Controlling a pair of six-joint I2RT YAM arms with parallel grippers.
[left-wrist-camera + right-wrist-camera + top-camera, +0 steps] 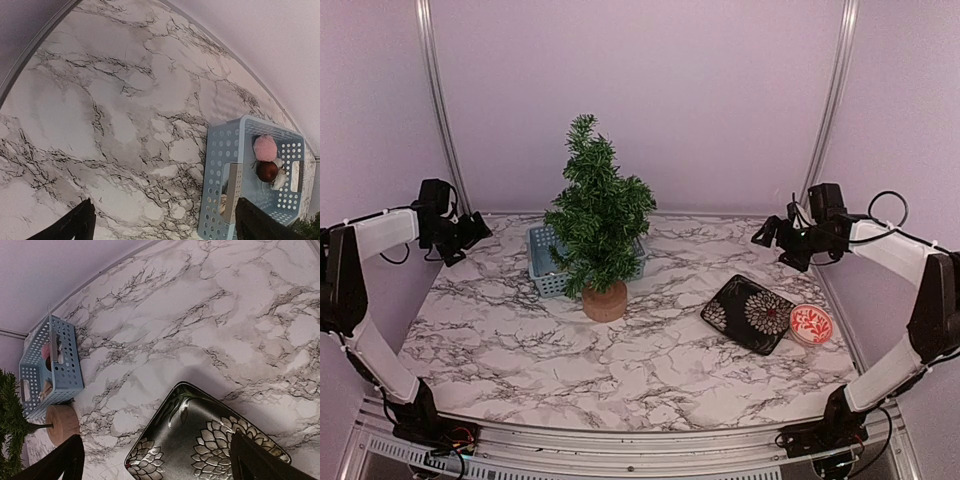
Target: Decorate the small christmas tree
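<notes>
The small christmas tree stands mid-table on a round tan stump, its dark-green branches bare; the stump also shows in the right wrist view. Right behind it sits a blue perforated basket. Inside the basket lie a pink fluffy ball and a dark red ball. My left gripper hovers at the table's far left, open and empty, its fingers wide apart. My right gripper hangs at the far right, open and empty, above the black plate.
A black rectangular plate with silver flowers lies right of the tree; it fills the lower part of the right wrist view. A small round red-and-white dish sits beside it. Pale walls and metal posts close in the marble table.
</notes>
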